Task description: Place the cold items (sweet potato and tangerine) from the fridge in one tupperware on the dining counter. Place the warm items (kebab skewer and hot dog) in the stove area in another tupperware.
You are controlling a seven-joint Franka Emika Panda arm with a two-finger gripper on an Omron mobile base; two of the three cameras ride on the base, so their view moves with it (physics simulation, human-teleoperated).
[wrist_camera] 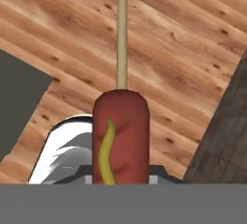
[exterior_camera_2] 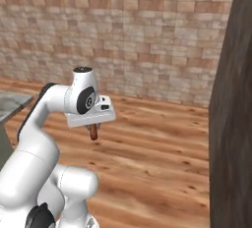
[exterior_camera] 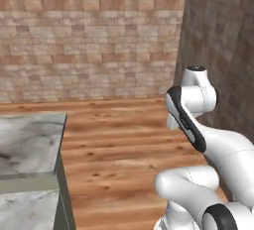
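Jaws are seen closed on the hot dog [wrist_camera: 120, 138], which is carried out over the wooden floor [exterior_camera: 124, 144] rather than above any bench; the gripper [exterior_camera_2: 93, 126] is held high and level, judged so that the item can be moved clear of furniture while the base drives. By size, the brick wall [exterior_camera: 89, 35] and the floor are met first, then a dark panel [exterior_camera_2: 231, 124] at the right of the right base view, then the marble bench [exterior_camera: 30, 144] at the lower left of the left base view, well apart from the hand. The hot dog is gripped at one end, so that its red-brown body with a yellow mustard streak and its pale stick [wrist_camera: 122, 30] stretch away from the hand, roughly level above the floor. No tupperware can be made out, so the placing is judged not yet done.
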